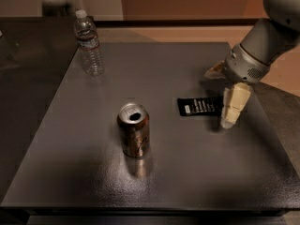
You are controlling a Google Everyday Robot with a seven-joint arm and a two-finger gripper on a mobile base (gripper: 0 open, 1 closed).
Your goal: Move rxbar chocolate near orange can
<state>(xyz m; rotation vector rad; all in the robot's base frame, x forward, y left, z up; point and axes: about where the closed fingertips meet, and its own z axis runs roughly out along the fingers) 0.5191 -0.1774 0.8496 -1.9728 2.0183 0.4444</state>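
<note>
The rxbar chocolate [199, 106], a flat black wrapper with white text, lies on the dark grey table [154, 172] right of centre. The orange can [134, 130] stands upright to its left, about a can-length away, with its top opened. My gripper [219, 98] hangs over the bar's right end and is open. One cream finger [233, 106] points down just in front of the bar's right end. The other finger [213, 71] shows behind the bar. The bar lies flat and is not held.
A clear plastic water bottle [88, 43] stands at the table's far left corner. A darker counter [28, 78] adjoins the table on the left. The table's right edge [276, 139] runs close to my arm.
</note>
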